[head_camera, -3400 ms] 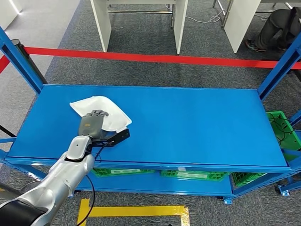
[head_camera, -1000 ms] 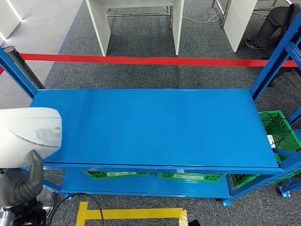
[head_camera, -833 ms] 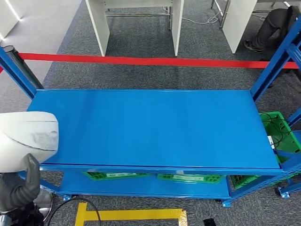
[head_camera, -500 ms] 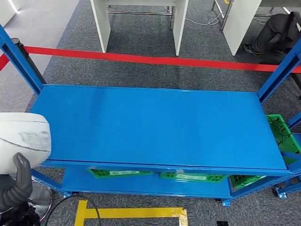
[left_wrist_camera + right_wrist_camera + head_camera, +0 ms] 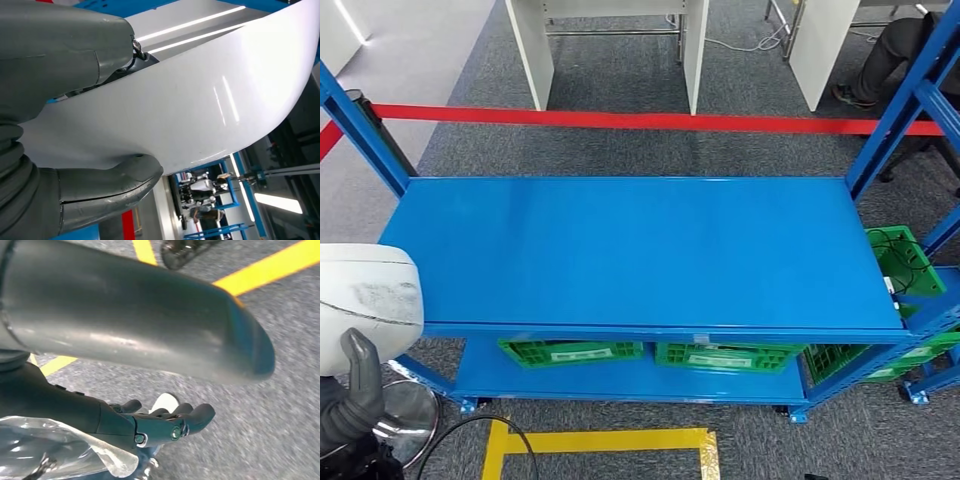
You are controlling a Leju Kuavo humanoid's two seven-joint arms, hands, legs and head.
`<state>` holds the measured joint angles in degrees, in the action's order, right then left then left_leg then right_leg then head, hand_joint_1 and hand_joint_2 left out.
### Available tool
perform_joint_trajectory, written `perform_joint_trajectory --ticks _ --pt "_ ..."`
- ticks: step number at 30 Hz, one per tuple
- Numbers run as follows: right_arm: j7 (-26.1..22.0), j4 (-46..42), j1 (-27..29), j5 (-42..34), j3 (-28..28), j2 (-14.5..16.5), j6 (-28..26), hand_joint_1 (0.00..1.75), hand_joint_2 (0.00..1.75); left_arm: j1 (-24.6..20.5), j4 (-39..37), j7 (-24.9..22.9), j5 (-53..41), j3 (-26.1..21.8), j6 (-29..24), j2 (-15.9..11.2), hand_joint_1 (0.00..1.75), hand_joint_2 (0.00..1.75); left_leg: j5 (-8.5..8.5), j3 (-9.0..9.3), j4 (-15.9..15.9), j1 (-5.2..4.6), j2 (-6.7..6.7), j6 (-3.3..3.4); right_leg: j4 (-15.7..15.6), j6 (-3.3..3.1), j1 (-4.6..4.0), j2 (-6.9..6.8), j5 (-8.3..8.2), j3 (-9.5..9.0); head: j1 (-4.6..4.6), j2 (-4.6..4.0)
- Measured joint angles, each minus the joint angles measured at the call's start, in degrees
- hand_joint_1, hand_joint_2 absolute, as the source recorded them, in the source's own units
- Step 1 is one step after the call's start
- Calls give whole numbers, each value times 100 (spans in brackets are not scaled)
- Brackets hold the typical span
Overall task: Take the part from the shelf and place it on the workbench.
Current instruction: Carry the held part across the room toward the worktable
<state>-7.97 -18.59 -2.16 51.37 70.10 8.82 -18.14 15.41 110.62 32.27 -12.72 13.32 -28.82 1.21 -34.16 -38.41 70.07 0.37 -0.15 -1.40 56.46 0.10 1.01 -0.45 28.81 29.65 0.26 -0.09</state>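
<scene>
The white part (image 5: 365,300) is being clamped between thumb and fingers (image 5: 109,182) of the left hand (image 5: 350,400), clear of the shelf (image 5: 644,250), for carrying; the right hand (image 5: 151,427) is hanging loosely spread, holding nothing.

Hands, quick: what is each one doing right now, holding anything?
Left hand: holding the white part, thumb and fingers clamped on it.
Right hand: holding nothing, its fingers stretched out, hanging over the floor.

Left robot hand (image 5: 346,400) grips white part (image 5: 365,300); right robot hand (image 5: 158,427) empty, fingers apart.
</scene>
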Motion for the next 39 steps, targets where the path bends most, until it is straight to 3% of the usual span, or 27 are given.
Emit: perform_joint_trajectory --ticks 1,2,3,5,7,10,11,13,15,16,17,18,20,22,23,25,26,27,28,30,31,32,33,35,36,37,39 --pt "36 -2 3 61 9 31 4 0 0 3 2 -12 -13 -3 -11 4 175 175 -107 -5 255 13 0 -21 18 2 -1 -4 -40 63 1 0" --pt "74 -3 6 133 15 61 15 0 0 6 4 -22 -28 -5 -26 6 175 175 -90 68 325 23 0 -35 41 8 0 -7 -70 129 1 0" --pt "107 -2 9 210 17 92 37 0 0 7 8 -31 -44 -7 -41 8 175 175 22 240 172 33 0 -41 71 17 4 -8 -96 191 -1 0" --pt "150 -1 10 330 16 136 91 0 0 4 19 -39 -72 -8 -63 10 175 175 262 762 -580 45 -2 -32 136 49 6 -4 -133 294 -2 0" --pt "169 -1 8 410 15 158 154 0 0 1 32 -40 -99 -8 -81 13 175 175 327 1094 -1158 30 -10 28 180 105 -8 5 -182 359 2 0" --pt "180 0 14 495 11 170 275 0 0 -2 39 -40 -137 -9 -144 20 175 175 381 1052 -1263 9 -3 165 182 217 -5 13 -274 412 5 0" --pt "181 1 18 513 9 171 308 0 0 -8 39 -39 -145 -12 -160 24 175 175 428 1002 -1272 12 8 221 219 248 3 17 -216 452 8 0" --pt "174 2 19 536 4 172 364 0 0 -18 40 -38 -161 -19 -174 34 175 175 542 873 -1299 21 31 328 556 283 11 28 185 606 29 0" --pt "162 3 17 551 -4 172 415 0 0 -22 42 -38 -181 -26 -176 44 175 175 655 721 -1293 -5 35 373 1224 303 8 31 706 775 53 0" --pt "157 4 17 561 -11 172 436 0 0 -22 42 -38 -191 -28 -178 45 175 175 713 646 -1288 -22 36 378 1520 308 8 31 815 805 58 0" --pt "153 5 16 571 -19 172 455 0 0 -24 42 -38 -204 -31 -181 45 175 175 771 567 -1280 -40 36 381 1687 305 6 31 780 775 60 0" --pt "152 7 16 584 -27 172 471 0 0 -24 42 -37 -216 -34 -188 45 175 175 824 492 -1270 -57 36 379 1669 292 3 31 626 663 62 0" --pt "153 12 5 616 -37 172 501 0 0 -28 42 -32 -240 -40 -216 46 175 175 921 365 -1242 -83 35 366 1091 222 -17 31 305 185 61 0" --pt "158 16 -21 641 -40 172 526 0 0 -32 46 -25 -270 -50 -255 46 175 175 1011 293 -1212 -103 36 324 249 153 -46 32 323 -382 57 0" --pt "162 19 -33 649 -43 173 535 0 0 -36 50 -22 -287 -55 -269 46 175 175 1062 277 -1210 -99 40 293 -34 133 -63 35 395 -537 56 0" --pt "176 32 -38 656 -46 176 549 0 0 -38 56 -21 -321 -61 -277 45 175 175 1156 261 -1233 -82 42 223 -212 117 -77 35 397 -561 58 0" --pt "182 38 -36 658 -47 178 554 0 0 -35 57 -21 -333 -66 -278 44 175 175 1119 238 -1221 -70 36 186 -224 97 -71 25 338 -505 61 0" --pt "191 43 -33 661 -46 180 558 0 0 -31 58 -21 -343 -70 -279 42 175 175 977 202 -1140 -61 28 150 -237 65 -61 8 271 -451 53 0" --pt "196 48 -32 664 -45 182 565 0 0 -27 58 -21 -349 -76 -280 39 175 175 731 147 -950 -49 21 115 -247 33 -47 -10 199 -381 45 0" --pt "202 54 -31 672 -44 185 580 0 0 -24 59 -21 -352 -84 -291 37 175 175 145 23 -277 -17 20 56 -227 -6 -47 -32 78 -244 25 0" --pt "203 60 -30 676 -44 187 587 0 0 -23 58 -21 -353 -88 -303 36 175 175 -18 -14 76 -3 20 32 -202 -4 -46 -38 22 -169 21 0" --pt "205 66 -28 680 -44 191 588 0 0 -23 58 -21 -353 -96 -321 33 175 175 -35 1 312 11 20 11 -164 2 -43 -42 -30 -86 20 0" --pt "205 71 -27 682 -44 195 586 0 0 -22 58 -21 -354 -108 -339 31 175 175 72 98 355 27 20 -6 -113 12 -38 -45 -77 7 20 0" --pt "200 75 -28 700 -44 199 574 0 0 -22 58 -21 -360 -135 -371 27 175 175 375 553 -179 63 20 -29 11 46 -24 -47 -144 209 21 0" --pt "192 75 -29 716 -44 199 567 0 0 -21 60 -21 -372 -146 -378 27 175 175 414 822 -587 66 14 -29 77 71 -27 -42 -167 295 19 0" --pt "184 75 -31 733 -45 200 563 0 0 -19 63 -21 -387 -152 -386 26 175 175 385 1025 -926 63 6 -14 127 102 -32 -37 -194 360 21 0" --pt "172 77 -34 748 -46 200 568 0 0 -11 69 -21 -419 -157 -399 26 175 175 278 1149 -1223 33 -8 43 174 171 -42 -29 -275 452 24 0"
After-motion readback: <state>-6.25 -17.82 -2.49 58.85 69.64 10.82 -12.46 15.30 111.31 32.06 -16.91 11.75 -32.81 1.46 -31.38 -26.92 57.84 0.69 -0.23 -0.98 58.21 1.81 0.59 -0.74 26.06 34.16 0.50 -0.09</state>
